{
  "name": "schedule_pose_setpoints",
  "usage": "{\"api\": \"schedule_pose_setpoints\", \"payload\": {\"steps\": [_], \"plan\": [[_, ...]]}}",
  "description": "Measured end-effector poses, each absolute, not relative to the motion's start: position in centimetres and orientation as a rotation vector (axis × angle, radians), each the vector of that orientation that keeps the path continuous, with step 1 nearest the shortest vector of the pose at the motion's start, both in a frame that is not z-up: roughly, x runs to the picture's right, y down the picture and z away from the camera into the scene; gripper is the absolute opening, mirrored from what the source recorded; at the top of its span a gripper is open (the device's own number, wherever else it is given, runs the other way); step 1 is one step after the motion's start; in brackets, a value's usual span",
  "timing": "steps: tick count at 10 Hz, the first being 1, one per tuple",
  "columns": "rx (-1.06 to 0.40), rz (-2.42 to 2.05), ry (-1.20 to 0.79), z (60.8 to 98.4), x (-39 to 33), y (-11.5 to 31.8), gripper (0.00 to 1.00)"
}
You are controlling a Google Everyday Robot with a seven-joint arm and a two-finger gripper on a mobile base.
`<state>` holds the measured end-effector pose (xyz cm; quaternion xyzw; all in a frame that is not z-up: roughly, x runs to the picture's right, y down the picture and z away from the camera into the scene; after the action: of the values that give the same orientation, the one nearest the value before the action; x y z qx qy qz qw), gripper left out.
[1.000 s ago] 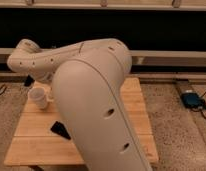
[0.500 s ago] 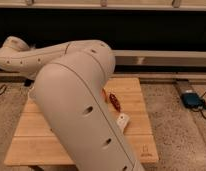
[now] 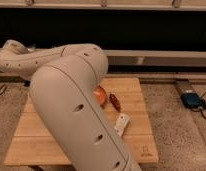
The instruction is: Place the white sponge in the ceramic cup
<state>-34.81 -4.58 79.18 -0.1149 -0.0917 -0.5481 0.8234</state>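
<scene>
The white sponge and the ceramic cup are hidden behind my arm [image 3: 71,100], whose large beige links fill the left and middle of the camera view. My gripper is not in view; the arm's far end runs out toward the upper left [image 3: 13,55], and nothing past it shows. The wooden table [image 3: 141,135] shows only on its right side and along its left edge.
An orange bowl [image 3: 100,95] peeks out from behind the arm at the table's middle. A dark red object [image 3: 114,101] lies just right of it. A narrow white remote-like bar [image 3: 122,124] lies nearer the front. A blue device [image 3: 191,99] sits on the floor at right.
The arm has swung across the view. It now covers the cup at the left and uncovers the orange bowl, the dark red object and the white bar.
</scene>
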Motion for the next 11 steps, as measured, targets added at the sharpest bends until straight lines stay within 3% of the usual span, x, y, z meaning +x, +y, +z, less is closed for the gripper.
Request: {"api": "schedule_pose_setpoints", "payload": {"steps": [2, 3, 9, 11], "plan": [[-0.219, -1.151, -0.201, 79.3, -35.4, -5.0, 0.02], [-0.209, -1.143, -0.204, 79.4, -35.6, -5.1, 0.09], [-0.194, -1.127, -0.232, 81.1, -37.0, -3.5, 0.7], [-0.203, -1.12, -0.24, 81.8, -36.9, -2.7, 0.8]]}}
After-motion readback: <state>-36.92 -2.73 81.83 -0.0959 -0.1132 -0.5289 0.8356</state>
